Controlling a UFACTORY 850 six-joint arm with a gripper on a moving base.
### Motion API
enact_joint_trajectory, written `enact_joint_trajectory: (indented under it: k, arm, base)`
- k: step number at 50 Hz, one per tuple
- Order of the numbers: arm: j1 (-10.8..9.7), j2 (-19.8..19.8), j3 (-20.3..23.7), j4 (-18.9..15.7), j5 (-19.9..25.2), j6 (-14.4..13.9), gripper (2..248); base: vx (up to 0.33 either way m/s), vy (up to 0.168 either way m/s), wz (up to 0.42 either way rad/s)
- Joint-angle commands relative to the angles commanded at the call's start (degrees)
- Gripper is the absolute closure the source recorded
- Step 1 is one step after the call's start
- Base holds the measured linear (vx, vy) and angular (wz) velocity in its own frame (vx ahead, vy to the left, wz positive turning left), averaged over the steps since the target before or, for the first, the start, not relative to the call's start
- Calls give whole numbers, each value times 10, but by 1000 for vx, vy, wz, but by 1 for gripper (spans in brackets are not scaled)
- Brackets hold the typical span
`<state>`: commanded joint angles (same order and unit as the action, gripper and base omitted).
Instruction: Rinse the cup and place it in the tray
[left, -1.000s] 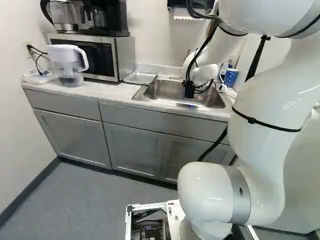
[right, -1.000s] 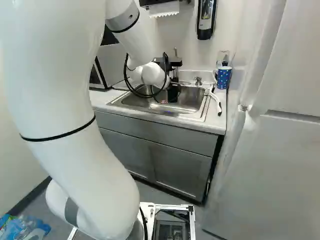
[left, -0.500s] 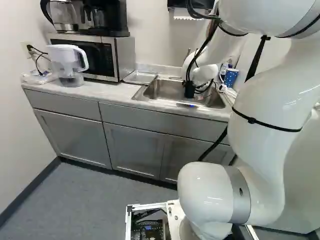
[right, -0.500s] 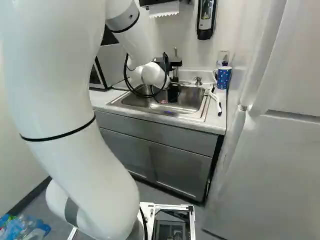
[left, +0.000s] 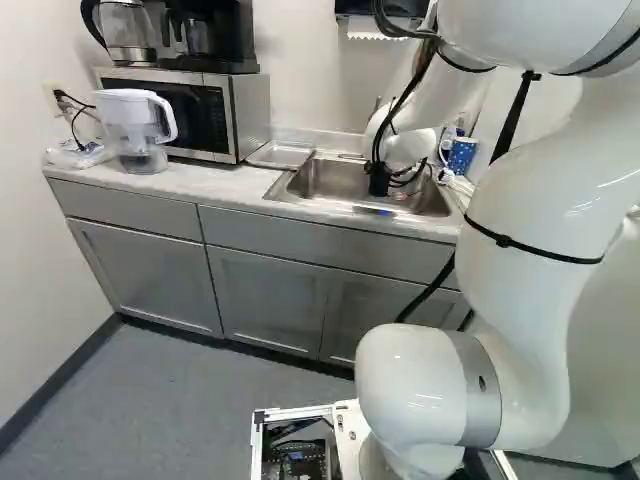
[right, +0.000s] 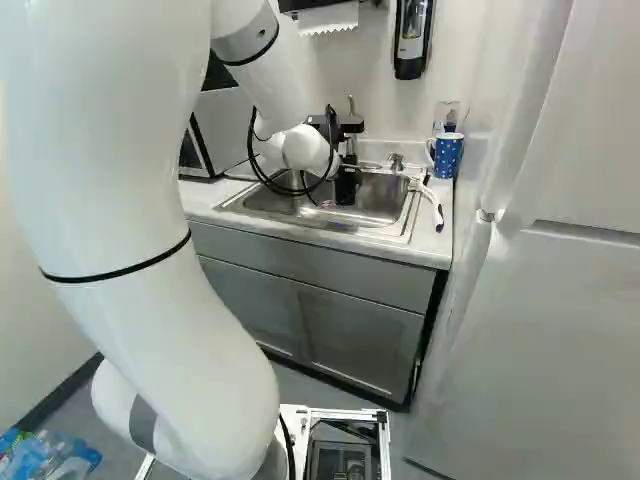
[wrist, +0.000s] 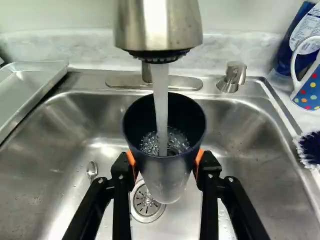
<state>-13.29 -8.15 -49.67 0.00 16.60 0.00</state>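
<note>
Cup (wrist: 165, 177) is being held upright in gripper (right: 346, 188), over sink (wrist: 47, 185), ahead of the wrist cam. Fingers aren't being closed fully: they're being kept part-open by cup's width, w/ orange pads (wrist: 199, 159) being pressed on its wall from 2 opp. sides. Nothing else is being gripped. Cup mouth is being left uncovered, dark inside; lower wall is being seen as see-through. Water (wrist: 160, 95) is being run from faucet head (wrist: 157, 25) straight into cup & is being churned to bubbles inside. Drain (wrist: 145, 204) is being partly hidden by cup bottom; spoon-like piece (wrist: 92, 169) is being seen in sink near it.

Tray (wrist: 30, 90) is being kept on counter (left: 200, 180) beside sink, on same side as spoon-like piece, w/ cup being held well apart from it. On opp. side, dotted mug (wrist: 309, 92) is being kept by blue bottle (wrist: 290, 52), w/ brush (wrist: 311, 149) near sink rim. In L base view, pitcher (left: 135, 125) is being kept in front of microwave (left: 185, 115). Arm (right: 130, 250) is being stretched out toward sink in both base views.
</note>
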Motion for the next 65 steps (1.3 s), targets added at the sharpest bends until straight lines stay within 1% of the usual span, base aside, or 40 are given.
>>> enact_joint_trajectory:
  k: [65]
  arm:
    - [0,0,0,0,0,0,126]
  base:
    - [0,0,0]
